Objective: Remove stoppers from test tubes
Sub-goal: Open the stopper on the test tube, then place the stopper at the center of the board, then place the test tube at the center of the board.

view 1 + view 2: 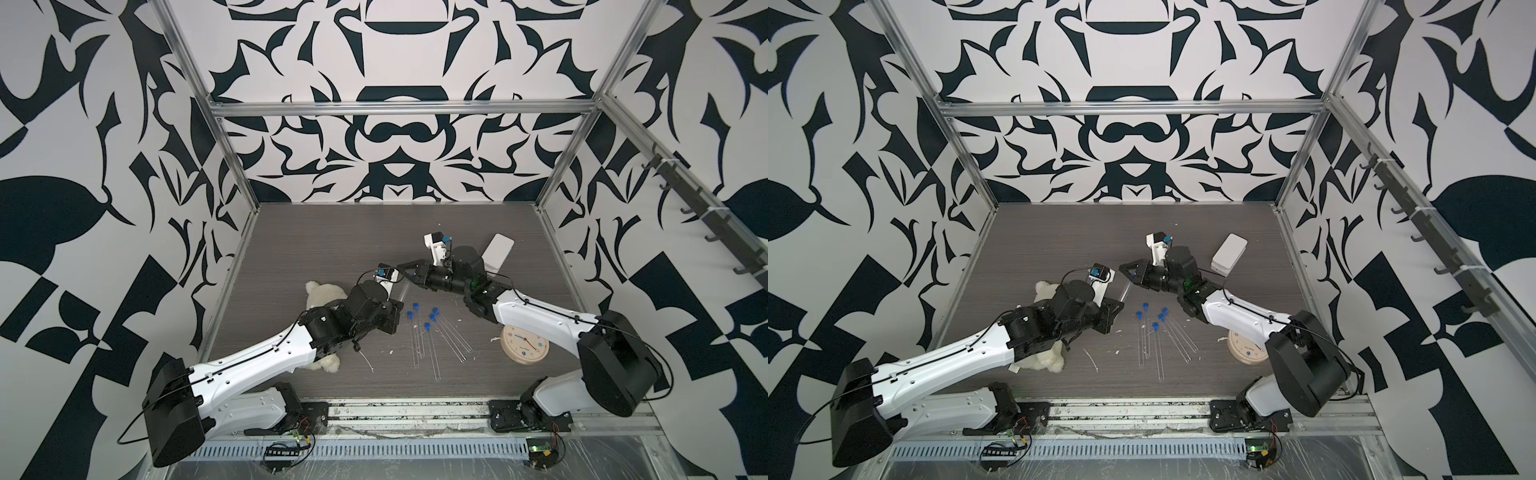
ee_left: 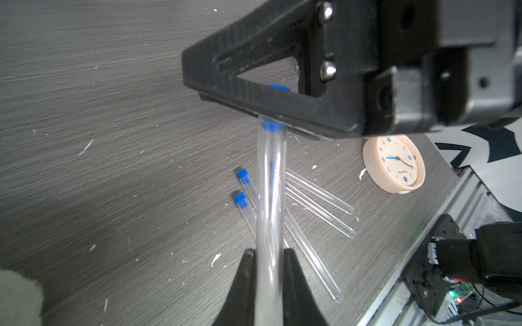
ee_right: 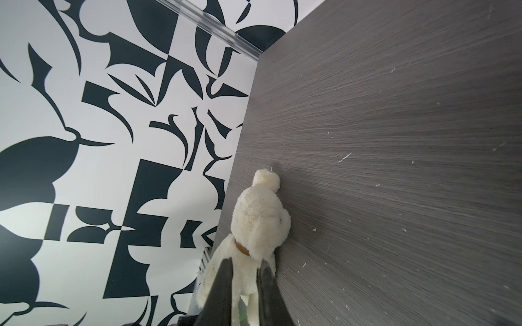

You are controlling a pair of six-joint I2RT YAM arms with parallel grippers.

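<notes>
Right now the left gripper (image 2: pixel 268 254) is pressed together around the held tube (image 2: pixel 269 197), low on its length, at centre frame in both top views. The right gripper (image 1: pixel 408 271) pinches the blue stopper (image 2: pixel 271 126), which looks still seated in the tube's mouth. A pull off the tube's axis could lever the tube through the left fingers or crack it. A sudden release could fling it onto the five capped tubes (image 1: pixel 432 353) lying near it on the table (image 1: pixel 311 249). Every tube looks empty. The white box (image 1: pixel 496 249), upper right of the table, is closed, so its contents are hidden.
</notes>
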